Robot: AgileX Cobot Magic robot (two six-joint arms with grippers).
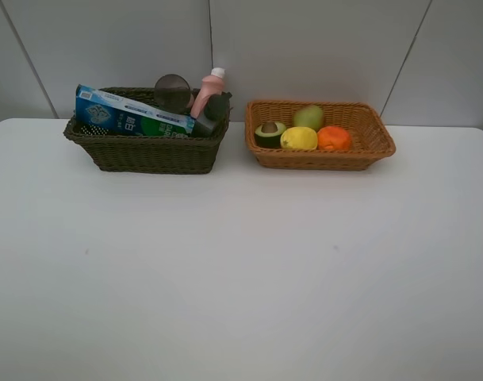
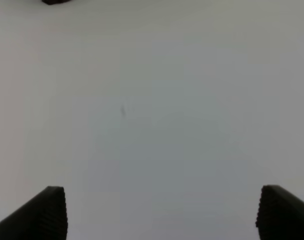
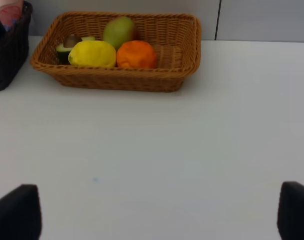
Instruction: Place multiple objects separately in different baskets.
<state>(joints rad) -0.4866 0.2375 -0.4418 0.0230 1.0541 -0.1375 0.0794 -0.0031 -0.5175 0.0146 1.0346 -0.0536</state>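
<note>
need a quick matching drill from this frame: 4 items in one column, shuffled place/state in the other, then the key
Items:
1. toothpaste box
2. orange
3. avocado half
4. left gripper

Descriptions:
A. open over bare table, holding nothing
B. lies slanted across the dark basket, one end over its rim
C. left end of the front row in the tan basket
D. right end of that front row, beside the lemon

Pairs: 1-B, 2-D, 3-C, 4-A

toothpaste box (image 1: 132,113), print too small to read
</note>
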